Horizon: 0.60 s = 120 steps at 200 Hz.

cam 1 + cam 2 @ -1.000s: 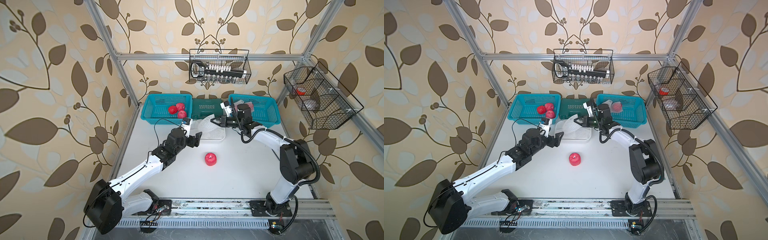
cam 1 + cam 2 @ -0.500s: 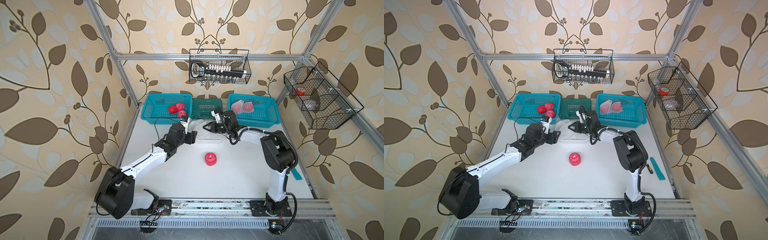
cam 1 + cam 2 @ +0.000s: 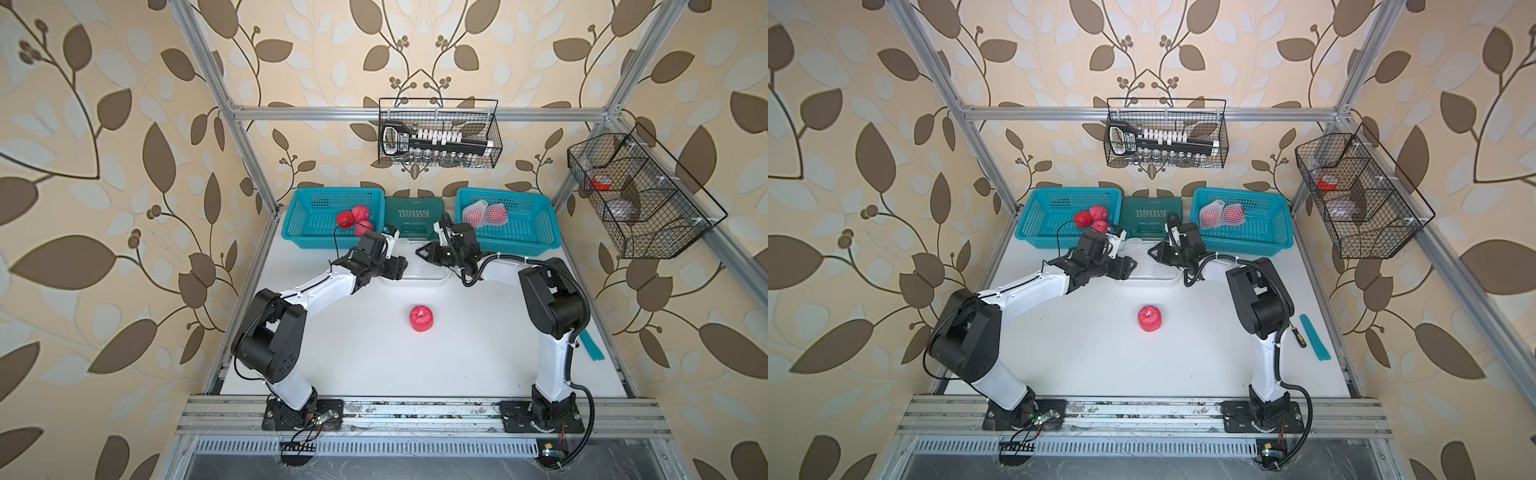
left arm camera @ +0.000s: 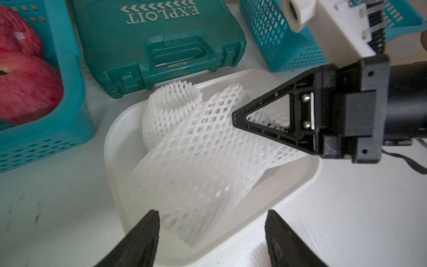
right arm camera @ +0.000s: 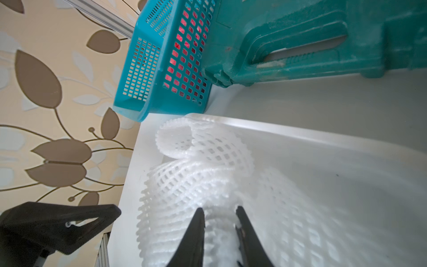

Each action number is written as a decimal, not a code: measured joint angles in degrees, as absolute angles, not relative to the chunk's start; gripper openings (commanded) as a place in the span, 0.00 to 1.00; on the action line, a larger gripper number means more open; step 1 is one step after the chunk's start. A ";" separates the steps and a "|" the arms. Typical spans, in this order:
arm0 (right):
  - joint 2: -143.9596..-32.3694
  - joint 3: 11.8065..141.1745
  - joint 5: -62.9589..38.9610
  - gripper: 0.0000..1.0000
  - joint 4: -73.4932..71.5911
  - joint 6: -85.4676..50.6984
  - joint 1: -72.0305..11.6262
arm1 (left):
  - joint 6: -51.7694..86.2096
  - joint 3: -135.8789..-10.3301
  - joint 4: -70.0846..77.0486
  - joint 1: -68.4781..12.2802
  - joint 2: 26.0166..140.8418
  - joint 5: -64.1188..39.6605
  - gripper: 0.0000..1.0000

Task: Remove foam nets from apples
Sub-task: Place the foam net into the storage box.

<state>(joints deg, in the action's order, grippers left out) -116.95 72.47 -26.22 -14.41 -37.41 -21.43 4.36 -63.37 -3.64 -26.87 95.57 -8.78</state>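
The foam net [image 4: 196, 143] now lies crumpled in the white tub [image 4: 111, 157], in the middle of the left wrist view; a second ago it hung raised like a sheet over the tub. The right tool [image 5: 219, 227] has swung left and down from beside the right basket [image 3: 528, 232] and sits low over the tub. Its jaws are a narrow gap apart with mesh between them, and I cannot tell whether they still pinch the net. The left tool [image 4: 211, 231] has crept up to the tub's near rim, jaws wide and holding nothing. One bare apple [image 3: 420, 318] sits alone on the table [image 3: 353, 353], just below centre in both top views, where it was before. Three bare apples [image 3: 356, 218] lie in the left basket [image 3: 303, 220] and two netted apples [image 3: 484, 214] in the right basket
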 measured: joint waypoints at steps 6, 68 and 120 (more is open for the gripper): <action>-116.95 72.34 -25.82 0.29 -14.26 -37.01 -21.47 | 4.16 -64.27 -4.12 -26.98 96.66 -8.88 0.71; -115.83 69.52 -23.73 0.60 -11.49 -34.87 -21.69 | 1.74 -71.20 -7.33 -27.79 105.73 -9.17 0.66; -106.80 69.43 -22.81 0.82 -6.92 -32.69 -21.69 | 0.05 -77.10 -9.72 -27.79 111.46 -9.02 0.66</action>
